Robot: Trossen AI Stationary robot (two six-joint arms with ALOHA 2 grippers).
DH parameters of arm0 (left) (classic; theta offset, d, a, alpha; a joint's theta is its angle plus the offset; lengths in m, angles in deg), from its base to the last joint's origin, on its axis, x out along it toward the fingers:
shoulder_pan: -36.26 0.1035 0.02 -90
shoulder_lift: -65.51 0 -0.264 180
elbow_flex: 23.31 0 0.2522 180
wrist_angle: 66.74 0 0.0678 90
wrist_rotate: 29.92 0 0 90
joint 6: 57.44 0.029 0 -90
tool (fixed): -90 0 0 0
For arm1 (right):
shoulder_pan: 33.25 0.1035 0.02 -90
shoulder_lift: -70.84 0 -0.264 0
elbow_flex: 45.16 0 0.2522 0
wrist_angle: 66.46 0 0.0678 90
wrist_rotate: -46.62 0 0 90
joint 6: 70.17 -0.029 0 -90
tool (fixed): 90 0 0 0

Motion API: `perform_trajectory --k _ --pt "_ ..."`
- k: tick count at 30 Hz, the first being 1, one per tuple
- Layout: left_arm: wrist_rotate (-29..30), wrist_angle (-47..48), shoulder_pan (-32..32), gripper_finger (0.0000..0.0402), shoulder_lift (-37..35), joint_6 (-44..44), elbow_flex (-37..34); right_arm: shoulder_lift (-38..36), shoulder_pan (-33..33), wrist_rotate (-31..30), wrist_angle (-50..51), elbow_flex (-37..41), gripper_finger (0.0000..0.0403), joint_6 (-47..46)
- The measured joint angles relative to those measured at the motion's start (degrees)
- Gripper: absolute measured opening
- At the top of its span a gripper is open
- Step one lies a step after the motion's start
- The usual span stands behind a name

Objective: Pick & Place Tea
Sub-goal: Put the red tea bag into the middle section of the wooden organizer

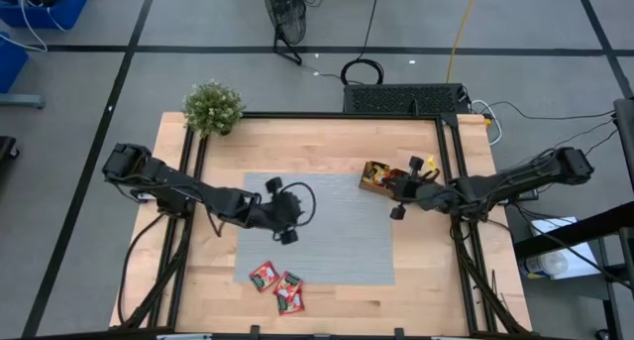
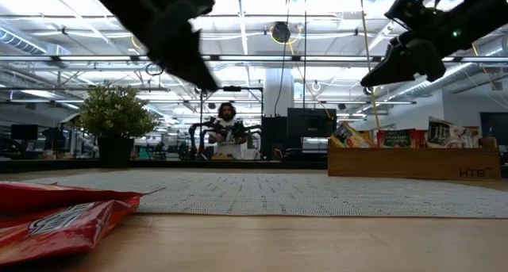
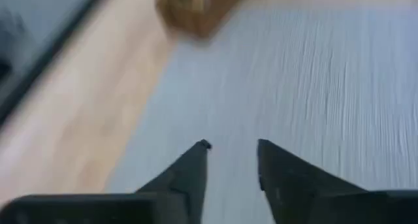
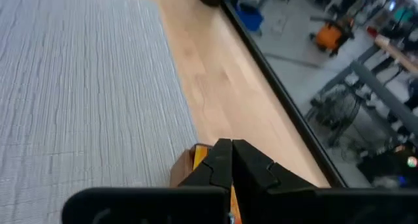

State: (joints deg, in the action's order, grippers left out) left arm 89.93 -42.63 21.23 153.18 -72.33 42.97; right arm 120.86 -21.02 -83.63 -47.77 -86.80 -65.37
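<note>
The left gripper (image 1: 284, 213) is hovering over the left part of the grey mat (image 1: 337, 256), left of centre in the high view, and in its wrist view its two dark fingers (image 3: 189, 168) are standing apart with bare mat between them — released, grasping nothing. The right gripper (image 1: 401, 189) is hanging at the upper right of the mat, just beside the wooden tray (image 1: 374, 178), its fingers pressed together; whether anything thin is sitting between the tips I cannot tell. Most of the tea is standing packed in that tray (image 2: 413, 159), seen at the right of the low view, while three red sachets (image 1: 276, 283) are lying at the lower centre of the high view, at the mat's lower edge, touching one another. Judging by their look, these sachets are being handled as light, thin, crinkly foil packets — probably slippery and apt to slide or buckle under a push. A pinch across one free edge or corner, with the fingertips brought low against the surface, looks the surest hold.
</note>
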Motion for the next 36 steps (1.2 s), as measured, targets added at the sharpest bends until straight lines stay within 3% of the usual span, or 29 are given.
perform_trajectory --k 2,5,8,12,18,21,27,36 --pt "-1.87 11.55 -1.65 0.0168 -0.02 -7.84 2.32 -0.74 0.0 0.0 -5.21 2.97 0.0 2.76" --pt "-10.13 22.8 -4.65 0.0212 -0.02 -18.96 4.34 -1.41 0.0 0.0 -12.72 7.1 0.0 5.97" --pt "-16.52 26.58 -9.05 0.0238 -0.02 -28.71 4.71 -1.76 0.0 -0.08 -20.16 10.71 0.0 8.2" --pt "-18.68 29.1 -14.9 0.0245 1.58 -41.98 4.73 -1.93 0.0 -0.11 -29.34 14.83 0.0 11.05" --pt "-21.13 24.52 -20.11 0.0236 5.93 -55.12 4.71 -1.91 0.0 -0.14 -36.57 16.74 0.0 14.33" --pt "-24.44 18.9 -21.11 0.0225 8.15 -56.18 4.71 -1.93 0.0 -0.13 -36.93 16.74 0.0 14.33" --pt "-24.2 7.62 -22.89 0.019 11.98 -54.21 4.72 -1.93 0.0 -0.08 -36.89 16.74 0.0 13.89" --pt "-33.15 7.85 -24.1 0.0147 16.22 -64.78 4.75 -1.9 0.0 -0.02 -36.86 16.74 0.0 13.26"
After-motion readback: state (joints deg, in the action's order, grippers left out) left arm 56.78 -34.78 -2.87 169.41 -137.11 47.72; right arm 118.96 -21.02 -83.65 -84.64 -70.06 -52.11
